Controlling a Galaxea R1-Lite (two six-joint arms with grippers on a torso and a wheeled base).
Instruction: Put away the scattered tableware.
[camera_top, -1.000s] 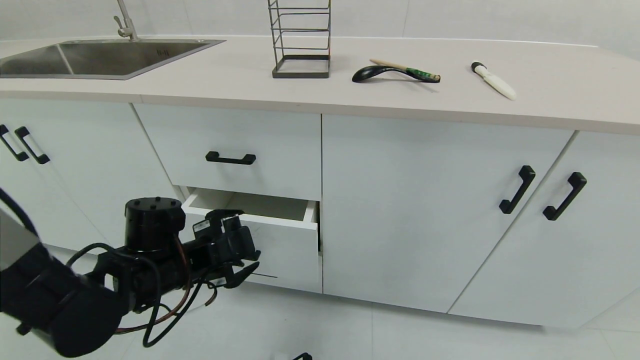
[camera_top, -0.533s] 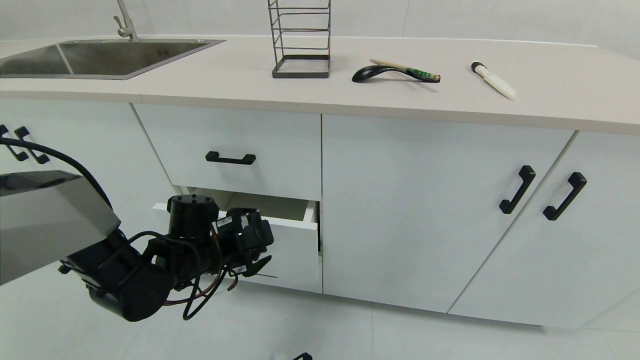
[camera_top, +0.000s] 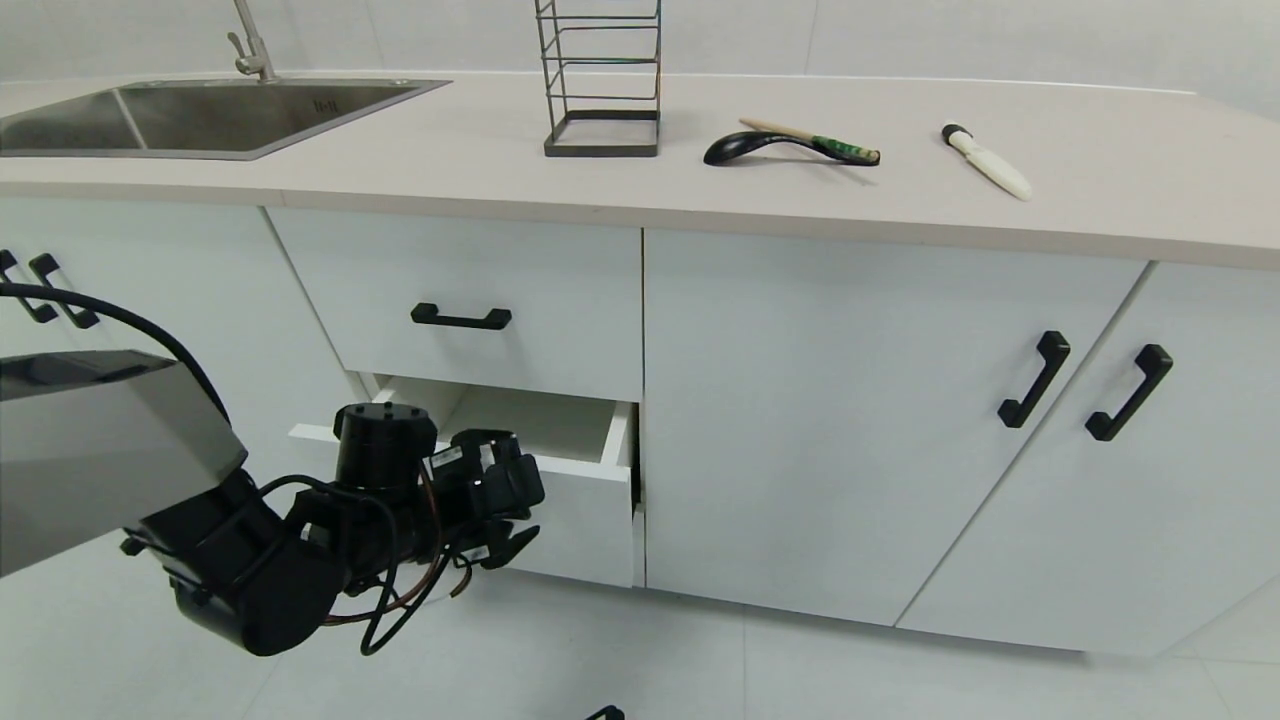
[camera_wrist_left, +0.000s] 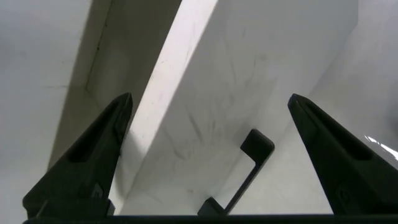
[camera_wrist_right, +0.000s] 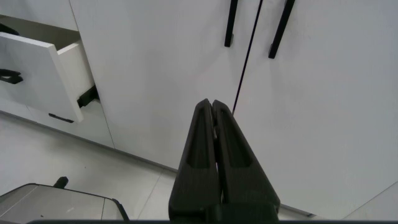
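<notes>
Tableware is lying on the counter (camera_top: 400, 165), well above the arm that is working, so I am reading the head view from ten o'clock round. The sink (camera_top: 200, 110) is sitting at ten o'clock and a wire rack (camera_top: 601, 100) is standing at twelve. At one o'clock a black spoon (camera_top: 745, 148) is resting with a wooden stick (camera_top: 790, 130) touching its handle. At two o'clock a white knife (camera_top: 990, 165) is lying by itself, well apart from them.

Below, at about seven o'clock, the lower drawer (camera_top: 585, 500) is standing partly open. The left gripper (camera_top: 500, 492) is pulling it out with a finger hooked over its front panel.

I am judging the step in hand to be getting this drawer open for the utensils. To do it well, I am wanting the finger to stay hooked over the front panel. The pull needs to run straight out along the runners, with no lift or twist. The opening needs to be long enough for the spoon.

In the left wrist view that gripper is spread wide. The handle is lying between its two fingers and one of them is against the back of the front panel, but the gripper is holding nothing.

The right gripper (camera_wrist_right: 213, 109) is hanging low before the cabinet doors (camera_wrist_right: 155, 56), its fingers pressed together on nothing and touching no panel.
</notes>
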